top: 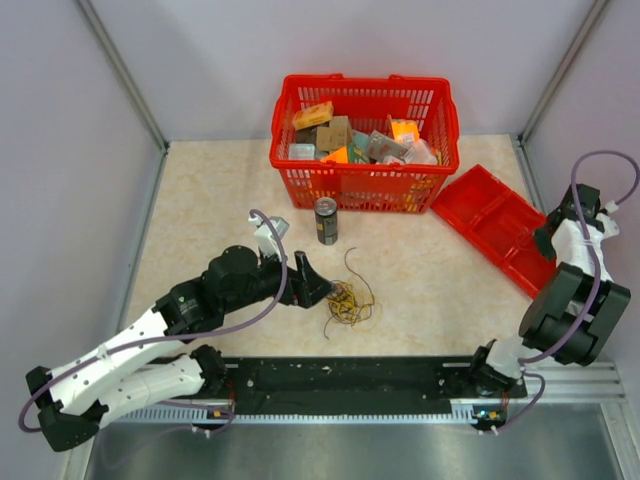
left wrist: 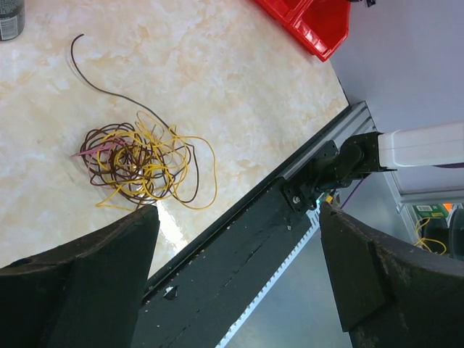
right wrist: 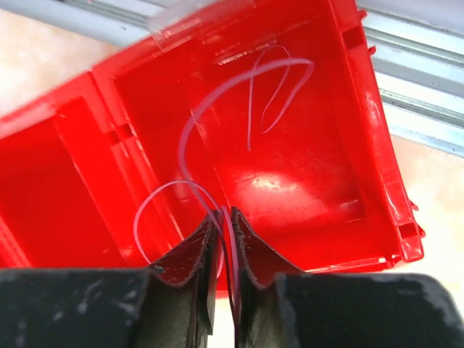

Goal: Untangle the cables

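Note:
The cables (top: 346, 300) lie as a tangle of hair-thin brown-black and yellow wires on the table; in the left wrist view the tangle (left wrist: 141, 163) has one dark end trailing away and a short pink strand. My left gripper (top: 318, 290) is open and empty beside the tangle's left edge; in its own view it (left wrist: 238, 217) has wide-apart jaws and the tangle is just beyond the left finger. My right gripper (top: 550, 238) hangs over the red tray (top: 500, 225). It (right wrist: 225, 217) is shut on a thin pale pink cable (right wrist: 187, 134) that loops over the tray's compartment (right wrist: 304, 145).
A dark drink can (top: 326, 220) stands behind the tangle, in front of a red basket (top: 300, 160) full of small packets. The can shows at the left wrist view's top left (left wrist: 10, 18). A black rail (top: 350, 380) runs along the near edge between the arm bases.

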Available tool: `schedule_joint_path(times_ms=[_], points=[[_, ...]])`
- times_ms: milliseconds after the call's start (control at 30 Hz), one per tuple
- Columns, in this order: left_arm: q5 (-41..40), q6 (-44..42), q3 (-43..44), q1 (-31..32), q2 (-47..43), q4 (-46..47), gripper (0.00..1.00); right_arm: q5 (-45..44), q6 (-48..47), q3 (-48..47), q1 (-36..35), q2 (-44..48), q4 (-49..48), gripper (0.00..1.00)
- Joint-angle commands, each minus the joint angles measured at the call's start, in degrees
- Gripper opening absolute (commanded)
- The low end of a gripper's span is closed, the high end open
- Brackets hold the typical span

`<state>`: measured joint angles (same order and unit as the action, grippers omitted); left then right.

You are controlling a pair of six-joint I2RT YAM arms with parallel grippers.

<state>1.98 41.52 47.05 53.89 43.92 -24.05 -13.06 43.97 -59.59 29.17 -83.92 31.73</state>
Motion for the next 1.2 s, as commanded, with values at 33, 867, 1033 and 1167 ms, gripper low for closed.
schedule_joint_path(times_ms=[33, 867, 1033, 1167], points=[[1.1, -0.6, 1.8, -0.1, 0.7, 2.1, 0.95, -1.7, 0.1, 0.5, 0.5, 0.4, 0.6, 0.21], [-1.5, -1.3, -0.1, -0.2, 0.2, 0.7, 0.98, -14.0, -13.8, -4.0, -15.6, 7.5, 7.8, 0.99], [-4.4, -2.3, 0.2, -0.2, 0.8, 0.1, 0.98, -13.0, -15.4, -0.2, -16.8, 13.2, 7.9, 0.99], [-6.1, -2.7, 0.2, -0.2, 1.3, -0.3, 0.97, -6.3, -16.9, 1.7, -24.7, 19.8, 6.1, 0.97]])
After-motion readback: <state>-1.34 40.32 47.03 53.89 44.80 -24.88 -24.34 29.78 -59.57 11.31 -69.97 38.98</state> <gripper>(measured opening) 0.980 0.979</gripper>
